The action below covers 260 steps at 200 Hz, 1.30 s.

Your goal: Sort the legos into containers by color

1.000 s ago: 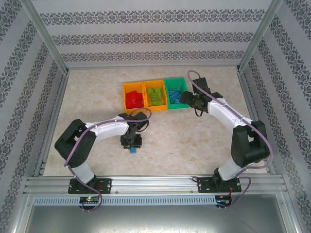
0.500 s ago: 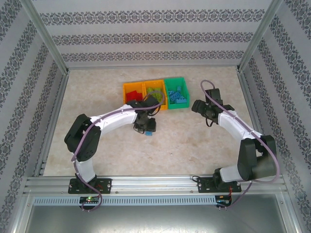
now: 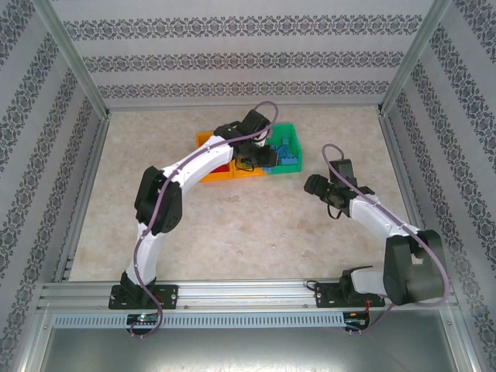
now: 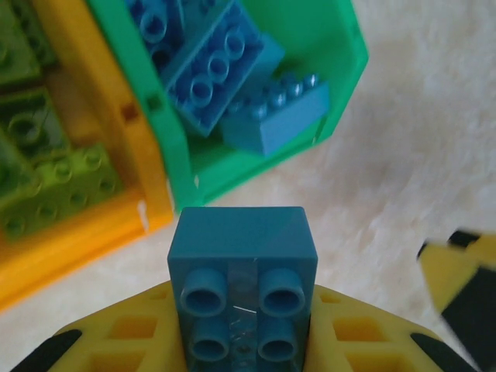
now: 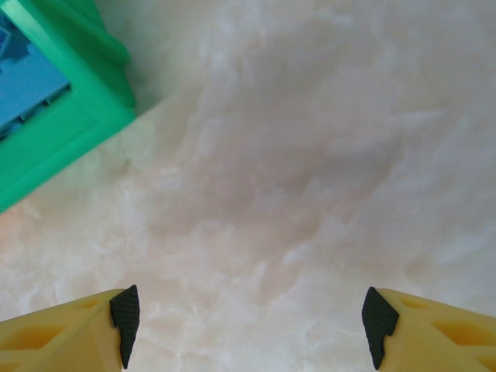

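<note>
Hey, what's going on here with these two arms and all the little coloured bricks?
Two robot arms are sorting toy bricks into bins by colour. The left gripper is shut on a blue brick and holds it right by the green bin, where other blue bricks already lie. Next to it, an orange-yellow bin holds lime green bricks. The right gripper is open, holding nothing, over bare table beside the green bin.

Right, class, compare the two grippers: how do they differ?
The left gripper is shut on a blue brick; the right gripper is open and empty. The left gripper is at the green bin; the right gripper is over the table beside it. Both have yellow fingers.
</note>
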Motion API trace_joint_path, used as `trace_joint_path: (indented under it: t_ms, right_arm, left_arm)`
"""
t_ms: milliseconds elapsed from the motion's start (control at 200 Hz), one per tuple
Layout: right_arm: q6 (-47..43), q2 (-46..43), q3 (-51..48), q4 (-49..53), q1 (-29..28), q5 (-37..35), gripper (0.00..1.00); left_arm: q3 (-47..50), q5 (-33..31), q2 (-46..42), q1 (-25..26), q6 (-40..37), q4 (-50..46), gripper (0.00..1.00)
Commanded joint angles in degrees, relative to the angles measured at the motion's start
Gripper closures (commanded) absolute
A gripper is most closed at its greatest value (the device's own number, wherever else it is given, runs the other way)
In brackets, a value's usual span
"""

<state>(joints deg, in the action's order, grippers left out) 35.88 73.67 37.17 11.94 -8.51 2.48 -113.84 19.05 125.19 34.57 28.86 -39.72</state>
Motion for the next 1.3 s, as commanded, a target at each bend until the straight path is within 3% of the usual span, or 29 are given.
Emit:
trace_joint_path:
  t_ms: [0, 535, 704, 769, 904, 1134, 1294]
  right_arm:
    - [1.5, -3.9, -2.9, -2.0, -0.8, 0.5, 0.21]
    - [4.2, -13.3, -8.4, -0.2, -0.9, -1.0, 0.2]
    - [4.6, -15.9, -9.2, 0.3, -0.9, -1.5, 0.21]
    - [4.7, -16.5, -9.6, 0.3, -0.8, -1.5, 0.2]
    - [5.1, -17.3, -10.4, -0.1, -1.0, -1.3, 0.2]
    - [2.5, -18.6, -10.9, -0.1, -1.0, -2.3, 0.19]
    - [-1.7, -18.5, -10.2, -1.5, -1.0, -4.5, 0.09]
  left_arm:
    - [-4.2, 7.6, 4.1, -2.2, 0.3, 3.7, 0.78]
    - [-20.7, 8.3, 14.5, -3.0, 2.0, 7.5, 0.73]
    - [-20.9, 8.9, 16.2, -3.7, 5.4, 10.2, 0.54]
    - [-21.0, 9.7, 16.8, -3.7, 6.8, 10.8, 0.4]
    - [-20.3, 10.7, 16.5, -3.7, 8.3, 10.4, 0.0]
    - [-10.7, 8.4, 8.1, -2.3, 7.1, 12.9, 0.0]
    - [0.2, 4.9, -1.2, -1.7, 4.4, 16.7, 0.0]
